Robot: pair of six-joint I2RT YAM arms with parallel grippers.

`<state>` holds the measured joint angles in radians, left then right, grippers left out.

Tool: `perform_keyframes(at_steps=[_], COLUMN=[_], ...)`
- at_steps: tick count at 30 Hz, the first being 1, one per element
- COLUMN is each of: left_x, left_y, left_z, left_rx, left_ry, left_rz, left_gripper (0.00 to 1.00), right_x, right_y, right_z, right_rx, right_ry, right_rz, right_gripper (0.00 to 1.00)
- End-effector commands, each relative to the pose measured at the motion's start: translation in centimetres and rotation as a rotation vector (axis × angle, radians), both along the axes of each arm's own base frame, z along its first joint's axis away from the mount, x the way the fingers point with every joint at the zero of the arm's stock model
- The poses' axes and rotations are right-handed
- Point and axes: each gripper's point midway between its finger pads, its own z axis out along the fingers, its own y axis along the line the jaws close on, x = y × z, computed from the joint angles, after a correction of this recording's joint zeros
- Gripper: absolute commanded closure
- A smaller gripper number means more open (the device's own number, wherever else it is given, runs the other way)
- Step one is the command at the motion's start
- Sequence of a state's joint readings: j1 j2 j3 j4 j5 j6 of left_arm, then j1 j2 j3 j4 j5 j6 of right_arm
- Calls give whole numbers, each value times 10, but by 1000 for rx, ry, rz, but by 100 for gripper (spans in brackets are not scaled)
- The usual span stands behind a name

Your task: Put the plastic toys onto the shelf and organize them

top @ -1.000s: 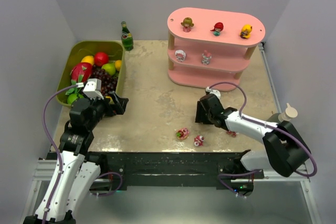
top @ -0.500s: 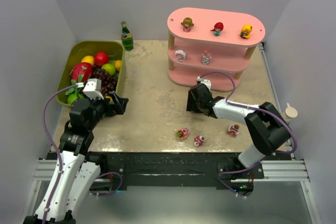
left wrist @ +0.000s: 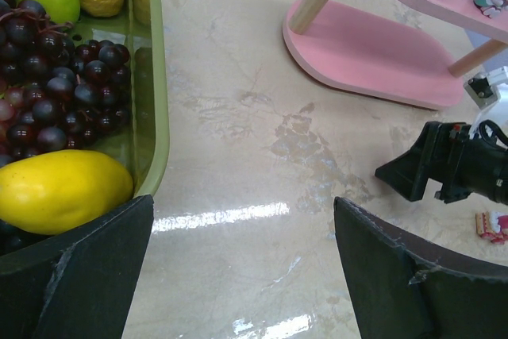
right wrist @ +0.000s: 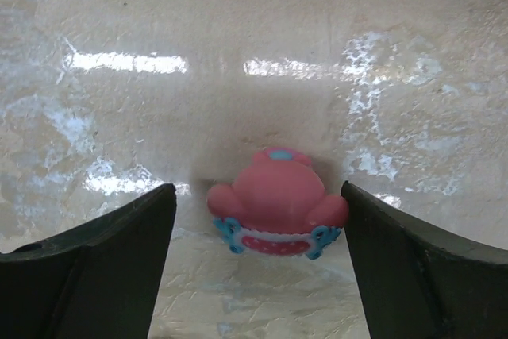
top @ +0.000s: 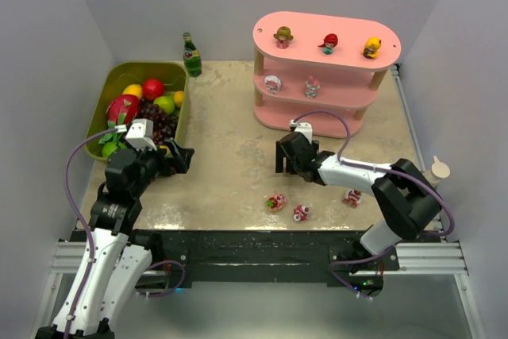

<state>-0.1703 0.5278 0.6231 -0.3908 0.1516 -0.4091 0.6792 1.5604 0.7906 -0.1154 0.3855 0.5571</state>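
A: Right gripper (right wrist: 256, 190), what state?
B: Jaws spread wide, nothing clasped. A pink figurine (right wrist: 276, 196) sits on the table (right wrist: 238, 21) between the fingers (right wrist: 119, 252) and touches neither.
A: Further out?
B: Three loose figurines (top: 275, 202) (top: 301, 213) (top: 352, 196) lie nearer the front edge. The shelf (top: 349, 29) stands just behind the arm, with three top-board figurines (top: 329, 42) and two middle-board figurines (top: 312, 86).
A: Left gripper (left wrist: 244, 204)?
B: Released and empty, beside the green bin (left wrist: 157, 117) of fruit (left wrist: 55, 188), well apart from the shelf.
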Motion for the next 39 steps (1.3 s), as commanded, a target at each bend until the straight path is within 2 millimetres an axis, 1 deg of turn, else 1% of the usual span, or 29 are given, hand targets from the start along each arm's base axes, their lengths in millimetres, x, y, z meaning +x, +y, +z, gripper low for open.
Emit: perform_keyframes(at_steps=[1, 2, 3, 6, 10, 15, 18, 20, 23, 24, 28, 31, 34, 35, 39], left_x=[1, 1, 1, 1, 1, 1, 1, 2, 1, 1, 0, 0, 0, 1, 0], left_y=[2, 2, 2, 2, 2, 2, 1, 2, 2, 2, 2, 2, 2, 2, 2], left_z=[1, 1, 0, 1, 0, 0, 0, 0, 0, 1, 2, 3, 2, 2, 2], left_rx=[-4, -4, -4, -4, -3, -3, -3, -1, -2, -3, -5, -5, -5, -5, -4], left_ry=[-6, -6, -4, -7, -5, -3, -1, -2, -5, -6, -10, -14, -12, -11, -9], left_rz=[8, 8, 8, 8, 10, 10, 8, 9, 8, 8, 8, 8, 8, 8, 10], left_gripper=[1, 1, 0, 1, 0, 1, 0, 0, 0, 0, 0, 0, 0, 1, 0], right_x=[0, -2, -1, -3, -1, -6, -14, -21, -25, -25, -28, -26, -23, -23, -24], right_y=[0, 2, -1, -2, -7, -9, 1, 12, 15, 13, 4, 4, 6, 4, -8], right_z=[-1, -1, -2, -3, -2, -3, -2, -1, -7, -7, -21, -25, -24, -26, -22], right_rx=[-112, -115, -131, -131, -125, -100, -84, -59, -64, -74, -143, -165, -169, -182, -233], right_ry=[-58, -64, -72, -90, -118, -137, -162, -162, -157, -163, -138, -134, -145, -145, -171], right_rz=[-52, -65, -82, -113, -153, -215, -248, -270, -336, -358, -450, -467, -479, -484, -513], right_gripper=[14, 15, 16, 18, 18, 18, 17, 16, 14, 13, 11, 9, 9, 9, 8])
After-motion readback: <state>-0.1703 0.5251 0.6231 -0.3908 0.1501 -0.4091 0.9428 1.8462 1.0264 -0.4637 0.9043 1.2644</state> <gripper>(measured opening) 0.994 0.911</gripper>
